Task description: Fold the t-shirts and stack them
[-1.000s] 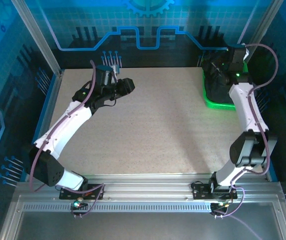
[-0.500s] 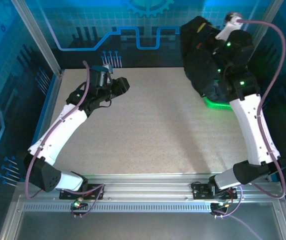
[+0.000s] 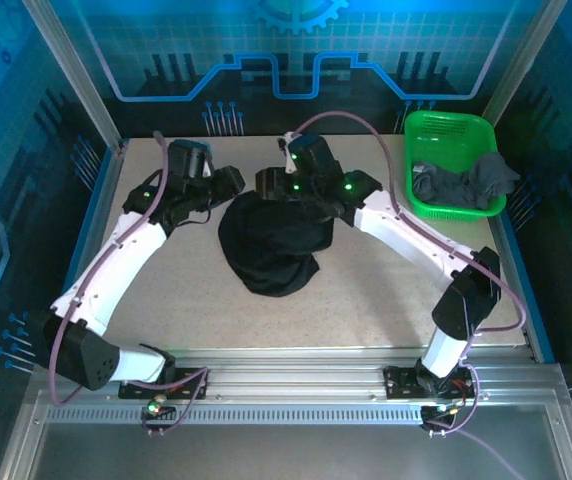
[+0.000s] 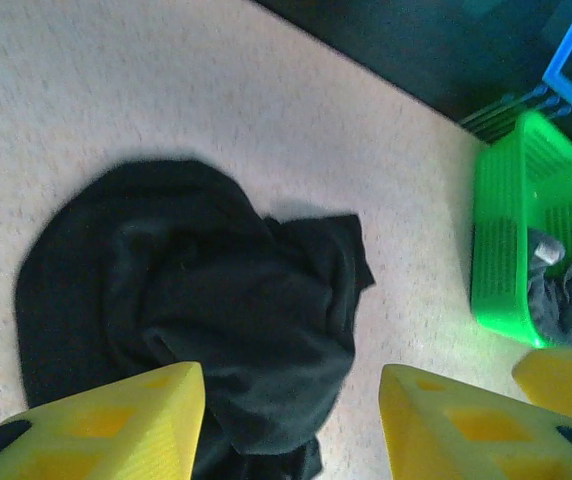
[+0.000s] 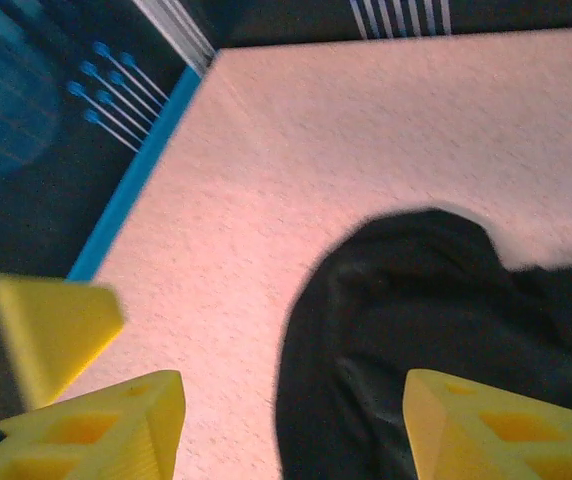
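Note:
A black t-shirt (image 3: pixel 271 245) lies crumpled in a heap on the middle of the table, also seen as the black t-shirt (image 4: pixel 186 300) and the black t-shirt (image 5: pixel 436 330) from the wrists. My right gripper (image 3: pixel 268 182) hovers over its far edge, open, with nothing between the fingers (image 5: pixel 96 430). My left gripper (image 3: pixel 230 180) hangs just left of it, also open, its yellow fingers (image 4: pixel 116 420) beside the cloth's far left edge. The dark grey t-shirt (image 3: pixel 466 183) sits bunched inside the green basket (image 3: pixel 446 135).
The green basket (image 4: pixel 511 250) stands at the table's back right corner with the grey t-shirt (image 4: pixel 571 295) in it. Blue rails and the frame border the table's left edge (image 5: pixel 131 190). The two grippers are close together at the back centre.
My right arm lifted the black t-shirt out of the basket, swung it left to the table's middle and let go. My left gripper shifted slightly left.

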